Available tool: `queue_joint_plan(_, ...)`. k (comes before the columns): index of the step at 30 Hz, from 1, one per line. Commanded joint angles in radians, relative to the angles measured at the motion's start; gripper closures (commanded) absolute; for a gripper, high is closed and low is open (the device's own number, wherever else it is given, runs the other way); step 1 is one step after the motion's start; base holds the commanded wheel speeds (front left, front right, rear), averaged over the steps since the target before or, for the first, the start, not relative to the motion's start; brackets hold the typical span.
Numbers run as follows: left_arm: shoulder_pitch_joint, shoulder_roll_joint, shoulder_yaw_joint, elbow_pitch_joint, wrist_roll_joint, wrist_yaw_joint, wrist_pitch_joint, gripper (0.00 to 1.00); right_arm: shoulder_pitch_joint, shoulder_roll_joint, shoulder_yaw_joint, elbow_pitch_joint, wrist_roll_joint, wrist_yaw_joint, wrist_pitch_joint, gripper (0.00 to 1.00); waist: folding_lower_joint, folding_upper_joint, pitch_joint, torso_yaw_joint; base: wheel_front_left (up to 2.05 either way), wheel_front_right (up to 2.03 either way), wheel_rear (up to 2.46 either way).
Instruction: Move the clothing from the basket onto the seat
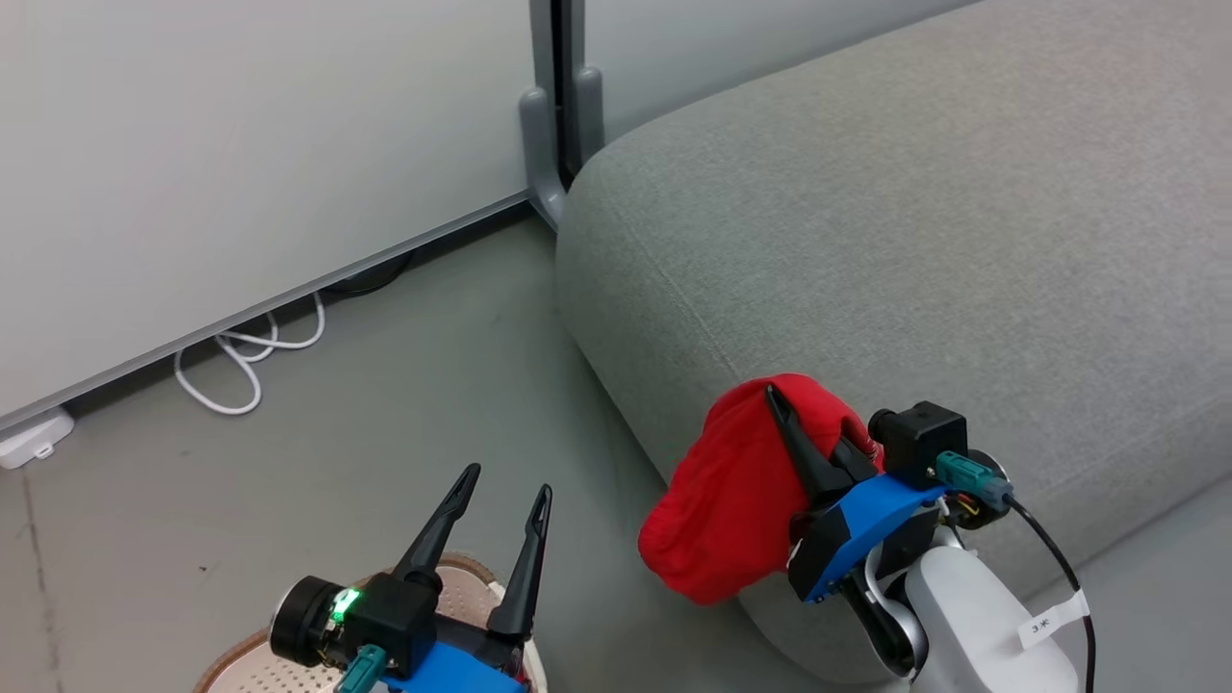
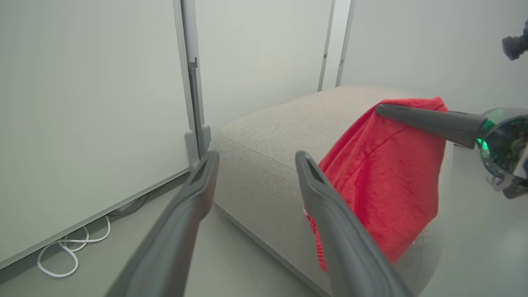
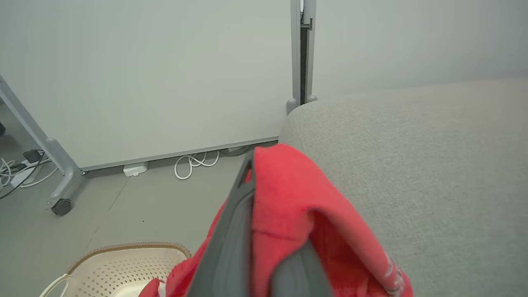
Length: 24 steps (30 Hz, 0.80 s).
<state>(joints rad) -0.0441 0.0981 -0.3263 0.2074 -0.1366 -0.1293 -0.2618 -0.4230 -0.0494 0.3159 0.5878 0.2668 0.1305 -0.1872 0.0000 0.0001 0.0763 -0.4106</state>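
Note:
My right gripper (image 1: 794,423) is shut on a bunched bright red piece of clothing (image 1: 731,491), held at the near rounded corner of the light-grey seat (image 1: 914,241). The fabric hangs in the air in front of the seat. In the right wrist view the clothing (image 3: 284,198) wraps over my dark fingers (image 3: 237,222) and hides one of them. The cream basket (image 3: 123,264) with its brown rim stands on the floor below and to the left. My left gripper (image 1: 507,481) hangs above the basket's rim (image 1: 462,561), open and empty.
White partition panels stand behind the seat, joined at a grey post with a foot (image 1: 544,144). A coiled white cable (image 1: 245,356) and a white power block (image 1: 34,438) lie along the wall. A castor leg (image 3: 62,206) stands further left. The floor is grey.

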Motion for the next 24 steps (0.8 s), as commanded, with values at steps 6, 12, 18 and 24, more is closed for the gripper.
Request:
queue_joint_plan(6,-0.020,0.010,-0.014,0.002,0.001,-0.001,-0.005,0.00,-0.006,-0.002,-0.011,0.009,0.002,0.000,-0.016,1.00,0.0000,-0.0001,0.012,-0.081,0.00,0.00,0.00)
queue_joint_plan(12,-0.016,0.015,-0.010,-0.003,0.002,-0.001,-0.005,0.00,-0.016,-0.002,-0.007,0.007,0.016,0.000,-0.021,1.00,0.0000,-0.0001,0.018,-0.108,0.00,0.00,0.00)
queue_joint_plan(18,-0.023,0.017,-0.019,-0.005,0.003,-0.001,-0.005,0.00,-0.018,-0.002,-0.003,0.012,0.024,0.000,-0.029,1.00,0.0000,-0.0001,0.025,-0.112,0.00,0.00,0.00)
queue_joint_plan(24,-0.034,0.033,-0.035,-0.016,-0.002,-0.001,-0.005,0.00,-0.037,-0.002,-0.020,0.013,0.039,0.000,-0.035,1.00,0.0000,-0.0001,0.053,-0.093,0.00,0.00,0.00)
